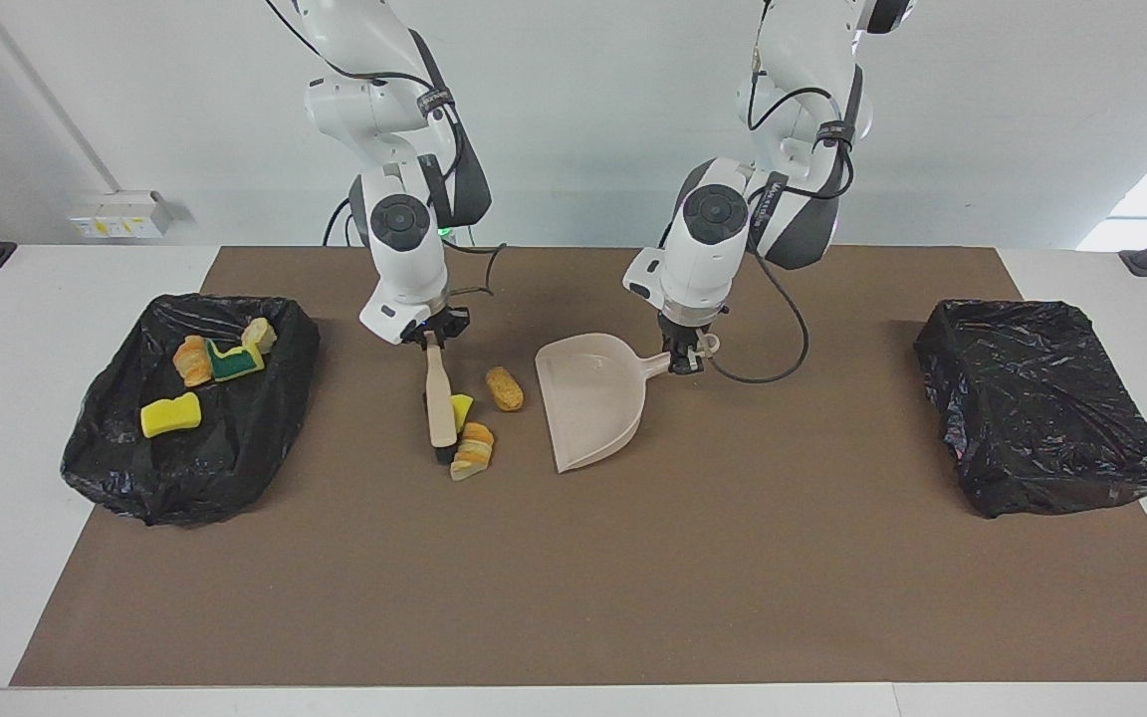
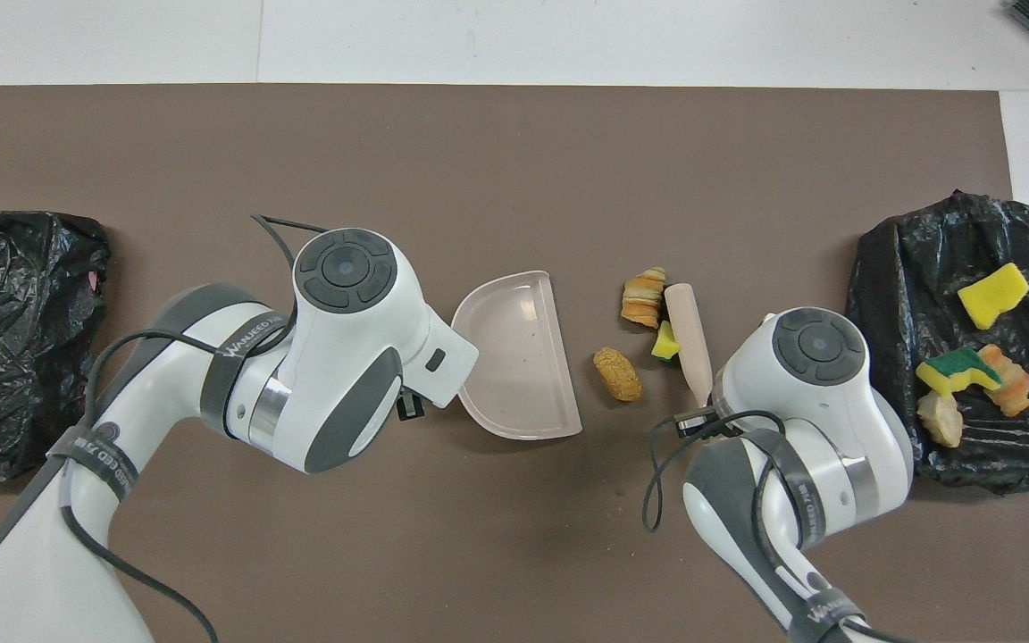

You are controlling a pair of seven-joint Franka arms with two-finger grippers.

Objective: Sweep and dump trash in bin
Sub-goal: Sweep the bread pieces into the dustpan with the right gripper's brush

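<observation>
Bright, even overhead light; soft short shadows under arms; glossy sheen on black bags [image 1: 1041, 403]; focus sharp.
</observation>
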